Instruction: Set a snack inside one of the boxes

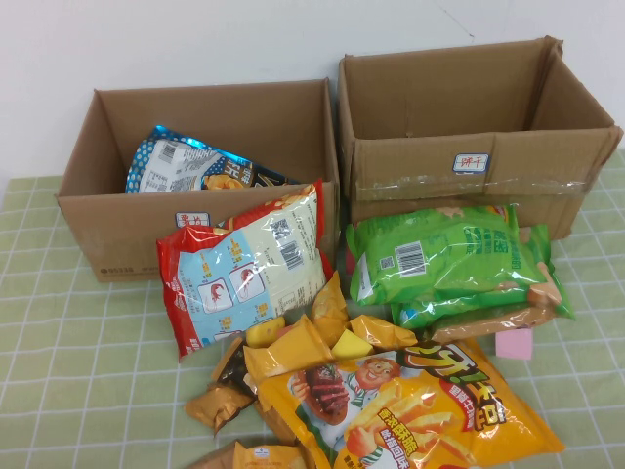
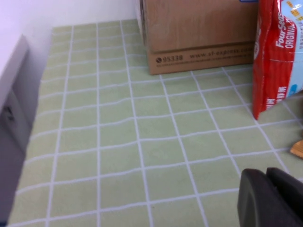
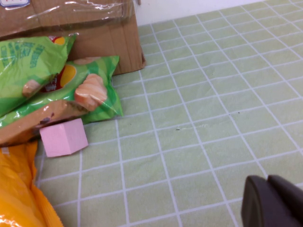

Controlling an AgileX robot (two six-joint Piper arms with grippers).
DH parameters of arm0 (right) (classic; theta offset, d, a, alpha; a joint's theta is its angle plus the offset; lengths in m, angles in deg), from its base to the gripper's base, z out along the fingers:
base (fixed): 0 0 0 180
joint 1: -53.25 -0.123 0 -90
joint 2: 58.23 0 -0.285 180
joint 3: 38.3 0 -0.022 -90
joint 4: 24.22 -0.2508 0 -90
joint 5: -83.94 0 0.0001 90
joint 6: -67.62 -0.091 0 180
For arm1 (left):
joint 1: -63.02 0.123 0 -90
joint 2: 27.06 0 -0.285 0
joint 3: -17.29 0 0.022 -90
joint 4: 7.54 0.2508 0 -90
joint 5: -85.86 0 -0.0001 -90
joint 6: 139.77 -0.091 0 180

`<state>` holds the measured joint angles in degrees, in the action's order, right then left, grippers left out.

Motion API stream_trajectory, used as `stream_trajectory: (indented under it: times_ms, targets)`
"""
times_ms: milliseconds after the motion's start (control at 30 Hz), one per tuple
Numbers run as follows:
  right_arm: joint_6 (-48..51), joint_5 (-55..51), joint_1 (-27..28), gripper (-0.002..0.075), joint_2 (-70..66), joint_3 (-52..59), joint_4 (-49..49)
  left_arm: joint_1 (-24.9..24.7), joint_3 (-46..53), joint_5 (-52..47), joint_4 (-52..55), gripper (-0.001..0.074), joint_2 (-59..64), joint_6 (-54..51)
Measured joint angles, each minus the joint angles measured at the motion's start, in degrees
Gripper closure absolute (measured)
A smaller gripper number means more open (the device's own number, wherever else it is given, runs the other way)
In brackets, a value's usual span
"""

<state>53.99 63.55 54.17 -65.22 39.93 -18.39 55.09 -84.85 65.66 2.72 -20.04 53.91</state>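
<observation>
Snack (image 1: 410, 410) at near edge, box (image 1: 107, 234) behind, left gripper (image 2: 272, 198), right gripper (image 3: 274, 203).

Even, bright overhead light washing scene; soft shadows pooling under bags. Glare glinting off yellow snack bag (image 1: 410, 410) and box tape (image 1: 469, 184). Wrist views slightly soft; dark left gripper (image 2: 272, 198) and right gripper (image 3: 272, 201) blurring at frame corner.

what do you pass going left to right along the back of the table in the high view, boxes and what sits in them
lower brown cardboard box → blue snack bag inside it → taller taped box. Neither arm shows in that view; the left gripper and right gripper appear only in their own wrist views, high over the green checked cloth.
</observation>
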Motion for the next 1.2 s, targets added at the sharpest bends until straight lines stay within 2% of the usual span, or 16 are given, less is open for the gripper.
stream_trajectory:
  times_ms: [267,367,500,733,900,1000,1200]
  targets:
    - [0.0,0.4,0.0,0.0728,0.0,0.1,0.0,0.0,0.6,4.1,6.6,0.0736,0.0,0.0]
    - [0.0,4.4,0.0,0.0728,0.0,0.6,0.0,0.0,0.6,11.3,9.9,0.0736,0.0,0.0]
    - [0.0,19.6,0.0,0.0728,0.0,0.7,0.0,0.0,0.6,27.6,16.4,0.0736,0.0,0.0]
    - [-4.1,55.6,0.0,0.0728,0.0,0.7,-0.1,0.0,0.6,58.7,24.0,0.0736,0.0,-0.4]
    - [-7.2,76.2,0.0,0.0728,0.1,0.6,0.1,0.0,0.6,71.6,25.4,0.0736,-0.1,6.4]
    - [-8.9,80.8,0.0,0.0728,0.1,0.6,0.6,0.0,0.6,74.2,25.5,0.0736,-0.1,8.3]
    - [-14.3,78.7,0.0,0.0728,0.1,0.6,1.0,0.0,0.6,73.2,26.2,0.0736,-0.1,8.8]
